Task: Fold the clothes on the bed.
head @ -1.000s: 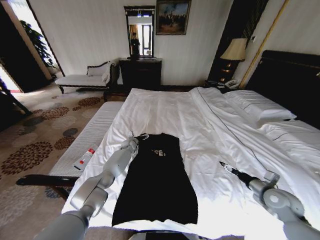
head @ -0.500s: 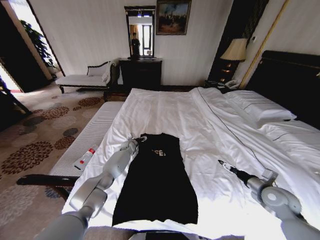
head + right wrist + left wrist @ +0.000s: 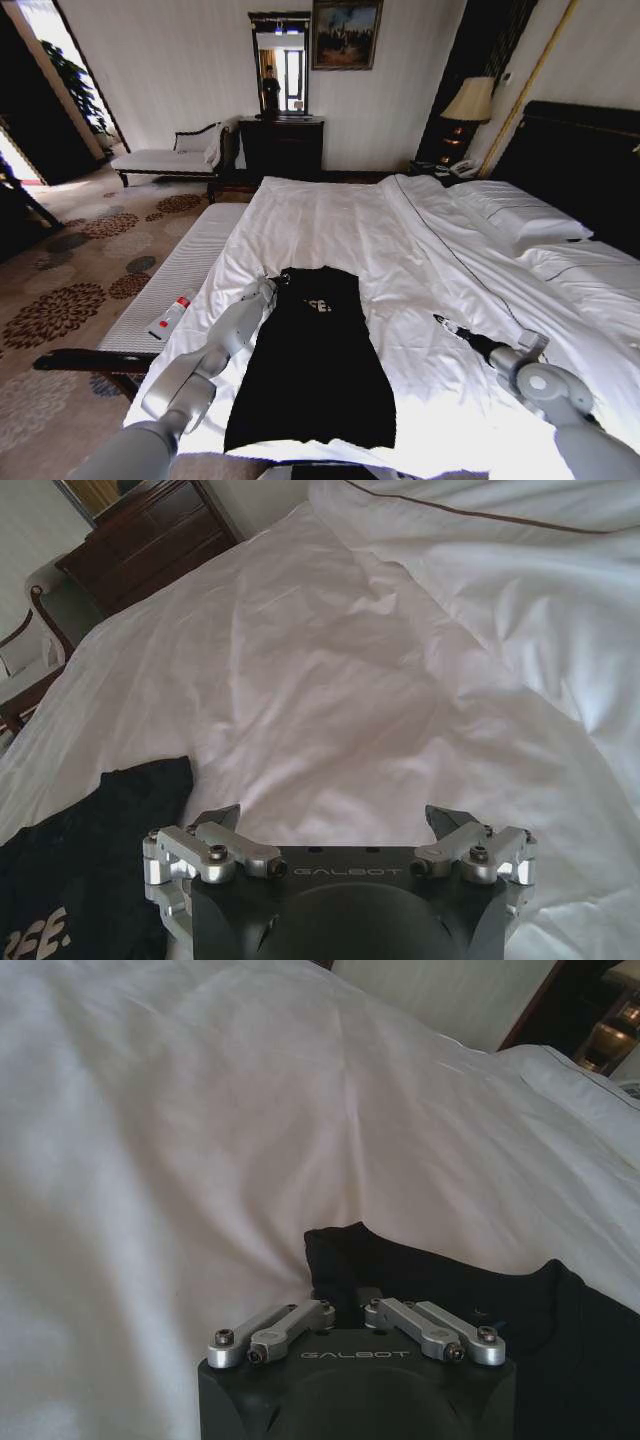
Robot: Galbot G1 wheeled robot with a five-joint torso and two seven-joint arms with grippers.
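Fingers pinched together on the near shoulder corner of the black sleeveless soft-fabric garment (image 3: 312, 355) with white chest lettering — left gripper (image 3: 352, 1312) closed at the edge of the cloth by the neckline, seemingly to take hold of one layer for lifting across. Spread flat and lengthwise near the foot of the large white-sheeted double bed (image 3: 400, 240) with dark wooden headboard, neckline toward the far end of the bed and hem toward the robot: a layout suited to a side fold, not yet begun by the look of the smooth cloth. Hovering over bare sheet on the garment's other side, well apart from it, right gripper (image 3: 335, 832) with fingers spread wide and nothing between them — placed, at a guess, to meet the opposite shoulder or receive the folded edge. Alongside the bed on the robot's left, white-cushioned bench (image 3: 190, 270) carrying a small white bottle with red cap (image 3: 170, 317), untouched.
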